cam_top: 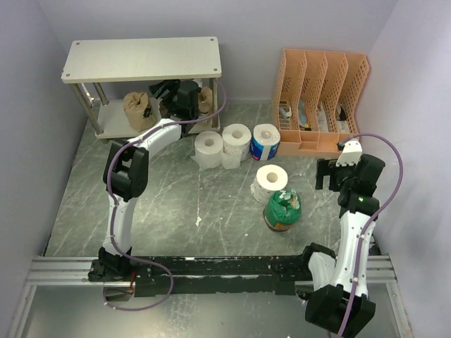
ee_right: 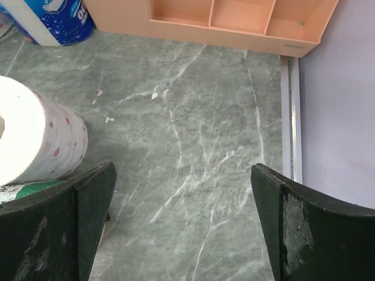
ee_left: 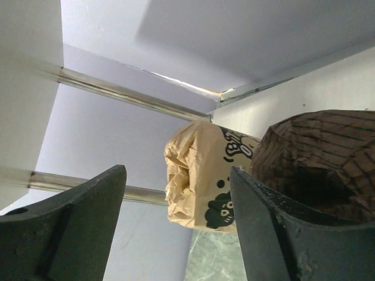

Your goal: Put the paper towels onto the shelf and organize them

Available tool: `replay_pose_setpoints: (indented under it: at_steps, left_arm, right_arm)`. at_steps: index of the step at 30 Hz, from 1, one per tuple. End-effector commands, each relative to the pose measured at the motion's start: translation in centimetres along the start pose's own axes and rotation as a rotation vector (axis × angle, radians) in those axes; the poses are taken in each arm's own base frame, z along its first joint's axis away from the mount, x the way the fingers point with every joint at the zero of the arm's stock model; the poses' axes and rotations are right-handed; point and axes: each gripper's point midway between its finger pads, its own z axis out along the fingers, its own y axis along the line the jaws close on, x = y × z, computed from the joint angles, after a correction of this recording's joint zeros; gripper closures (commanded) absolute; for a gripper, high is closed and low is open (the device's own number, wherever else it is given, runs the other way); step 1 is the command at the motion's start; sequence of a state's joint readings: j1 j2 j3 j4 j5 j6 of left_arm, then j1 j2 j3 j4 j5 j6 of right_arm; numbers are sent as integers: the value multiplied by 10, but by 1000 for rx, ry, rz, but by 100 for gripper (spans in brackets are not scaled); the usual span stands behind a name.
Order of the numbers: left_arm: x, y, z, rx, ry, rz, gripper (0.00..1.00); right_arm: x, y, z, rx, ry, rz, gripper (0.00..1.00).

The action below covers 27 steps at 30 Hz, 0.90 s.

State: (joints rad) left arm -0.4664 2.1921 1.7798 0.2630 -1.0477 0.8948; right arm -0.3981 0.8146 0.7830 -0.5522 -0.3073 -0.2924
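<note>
Both the left gripper point(ee_left: 176, 187) and the right gripper point(ee_right: 183, 199) have jaws spread and empty, so the left should back straight out of the shelf point(cam_top: 141, 60) without nudging the tan roll point(ee_left: 202, 175) or brown roll point(ee_left: 328, 152) on its lower tier.

Tan roll point(ee_left: 196, 175) — crinkled matt paper; shelf tube point(ee_left: 129, 96) — polished metal; table point(ee_right: 205, 146) smooth, marbled.
</note>
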Motion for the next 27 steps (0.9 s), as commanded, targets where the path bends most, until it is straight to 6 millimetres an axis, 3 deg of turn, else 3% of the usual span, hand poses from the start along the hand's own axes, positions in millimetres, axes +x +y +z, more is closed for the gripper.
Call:
replay_pose_setpoints:
  at_steps: [1,5,10,14,16,19,20,23,25,27]
  left_arm:
    - [-14,4,-16,21,-19,-60,17]
    - [-19,11,-40,53,-35,-82,17]
    - [-12,14,-73,159,-20,-159,16]
    - [-6,37,-100,265,-22,-288,15]
    - [-11,41,-123,409,-67,-337,16]
    - [-30,24,-187,787,-229,-358,15]
    - [-35,18,-214,920,-290,-350,4]
    - [-43,-6,-323,1350,-491,-235,0]
    - [-42,-16,-383,1550,-604,-205,0]
    - [-48,-18,-412,1637,-694,-306,0]
  right_arm:
    - [-2,2,-4,-8,-14,-6,0]
    - [-4,4,-5,-16,-23,-13,0]
    - [-4,6,-7,-24,-29,-17,0]
    - [-6,7,-8,-31,-36,-21,0]
    - [-6,8,-8,-36,-35,-22,0]
    - [-5,9,-7,-39,-34,-21,0]
    - [-6,8,-7,-36,-34,-21,0]
    - [-5,7,-6,-30,-27,-16,0]
    - [-5,6,-6,-27,-27,-16,0]
    - [-7,6,-7,-22,-30,-15,0]
